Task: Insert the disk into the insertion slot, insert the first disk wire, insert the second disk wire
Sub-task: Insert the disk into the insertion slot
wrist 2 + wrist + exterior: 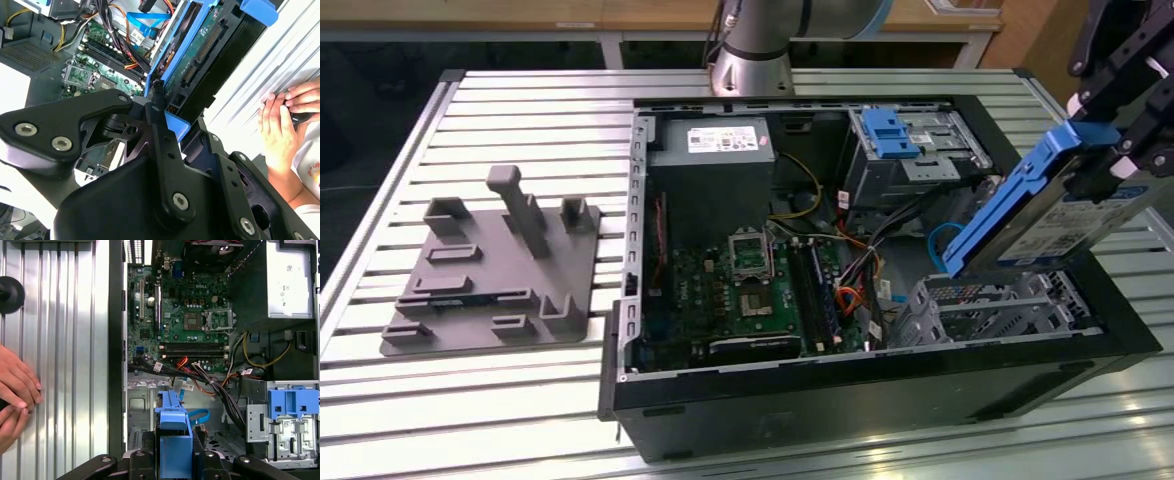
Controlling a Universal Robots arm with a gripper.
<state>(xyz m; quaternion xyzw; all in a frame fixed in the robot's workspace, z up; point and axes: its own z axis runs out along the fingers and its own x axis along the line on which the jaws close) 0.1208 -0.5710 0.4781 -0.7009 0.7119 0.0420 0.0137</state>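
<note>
Exterior view: the end effector is clamped on the upper end of the disk. The disk hangs tilted, its lower end just above the insertion slot at the near corner of the computer case, on the exterior view's right.

Second wrist view: the fingers grip the blue carrier; the circuit board is exposed.

First wrist view: a person's hand rests on the tabletop.

Handling, as judged: rigid, dense, shock-sensitive. Hold by the carrier edges, never the board or connectors.
</note>
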